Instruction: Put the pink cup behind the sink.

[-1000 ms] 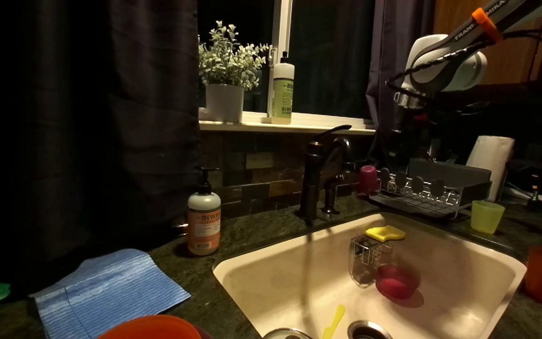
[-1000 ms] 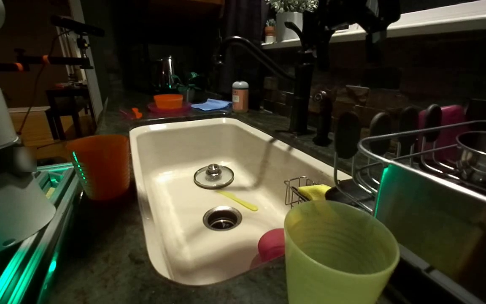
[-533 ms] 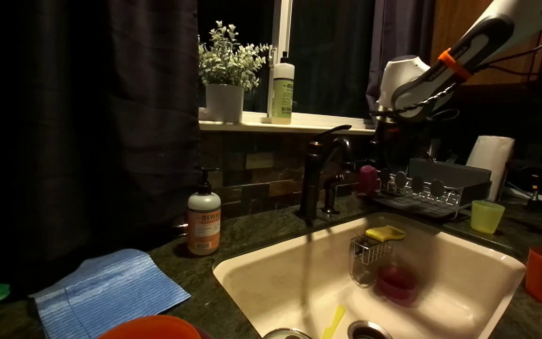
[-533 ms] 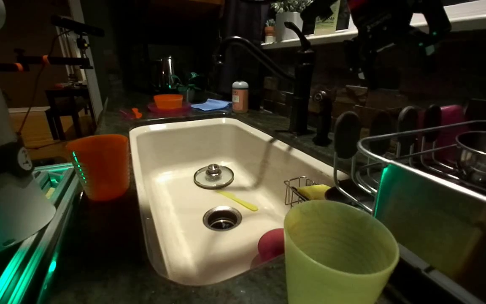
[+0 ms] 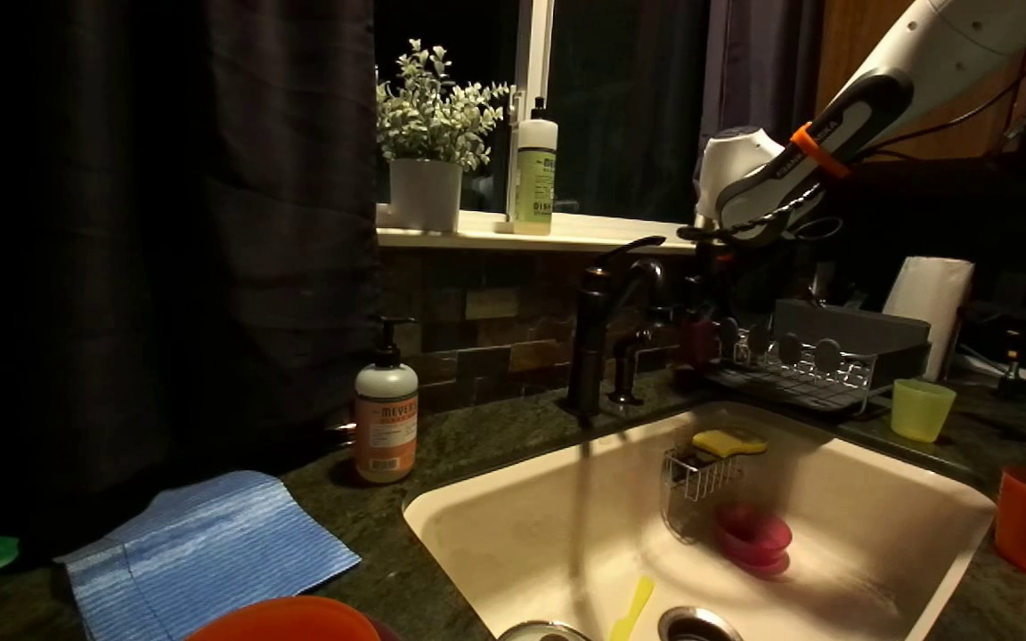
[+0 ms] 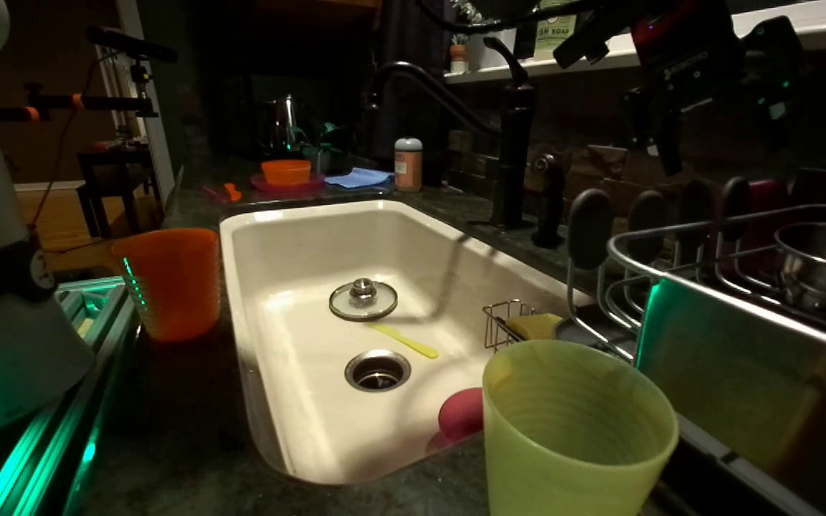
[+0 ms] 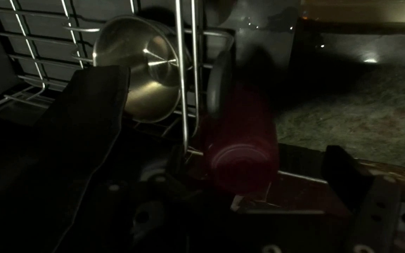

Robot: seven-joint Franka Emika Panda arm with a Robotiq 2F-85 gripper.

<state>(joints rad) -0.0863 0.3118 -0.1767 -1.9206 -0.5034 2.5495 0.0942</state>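
The pink cup (image 7: 241,158) is upside down at the edge of the dish rack, its base facing my gripper in the wrist view. It looks dark in an exterior view (image 5: 698,344), right of the faucet (image 5: 591,343), and is partly hidden behind the rack's holders in an exterior view (image 6: 764,204). My gripper (image 7: 256,153) is open, one finger on each side of the cup's base in the picture, and holds nothing. In an exterior view my gripper (image 6: 721,132) hangs above the rack, apart from the cup. The cream-white sink (image 5: 513,525) is set in the dark counter.
The dish rack (image 5: 798,392) holds a steel pot (image 6: 825,261). A yellow-green cup (image 6: 578,430) and an orange-red cup (image 6: 169,287) stand by the sink. A brighter pink object (image 5: 758,539) lies in the sink. A soap bottle (image 5: 386,423) stands left of the faucet.
The arm has come down and moved towards the pink cup, leftward in an exterior view. The gripper hangs lower over the rack, and its shadow falls on the cup. The cup has not moved.
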